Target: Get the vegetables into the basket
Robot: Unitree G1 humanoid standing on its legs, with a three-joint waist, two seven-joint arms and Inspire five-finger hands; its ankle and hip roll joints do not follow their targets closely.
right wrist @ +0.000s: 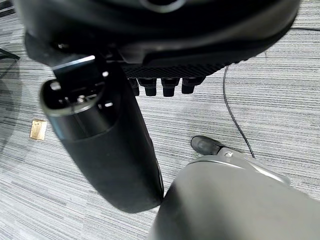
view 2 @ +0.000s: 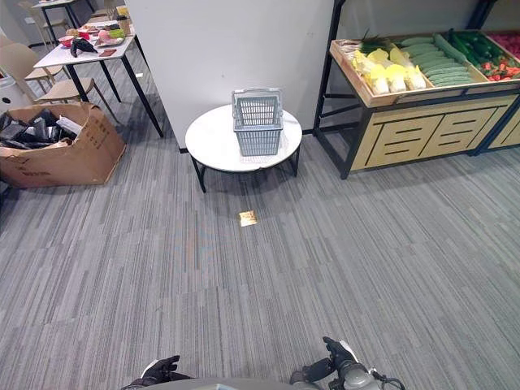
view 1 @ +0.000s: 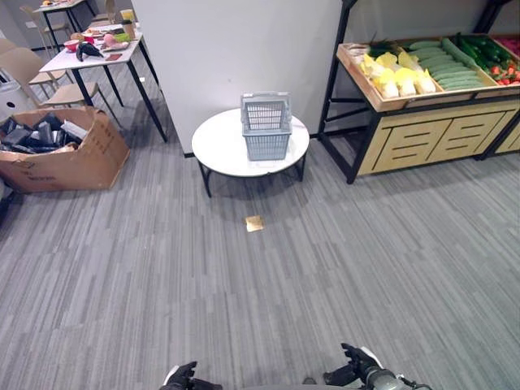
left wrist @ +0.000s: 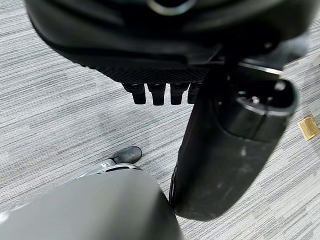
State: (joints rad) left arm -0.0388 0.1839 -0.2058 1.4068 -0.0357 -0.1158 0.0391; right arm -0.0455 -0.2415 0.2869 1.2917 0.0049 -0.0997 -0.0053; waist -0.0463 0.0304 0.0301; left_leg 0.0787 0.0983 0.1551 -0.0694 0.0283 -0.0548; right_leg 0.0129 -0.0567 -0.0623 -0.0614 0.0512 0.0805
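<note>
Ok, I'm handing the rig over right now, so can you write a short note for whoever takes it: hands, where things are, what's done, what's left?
Left hand: low near the body, holding nothing, fingers relaxed.
Right hand: the same on the other side, open and empty.
Basket: grey, upright on the round white table ahead; no vegetables seen in it.
Vegetables: all on the wooden shelf to the right of the table, yellow and green ones, with red ones at the far right end.
Done: nothing picked so far.
Left: walk to the shelf, pick the vegetables and get them into the basket.
</note>
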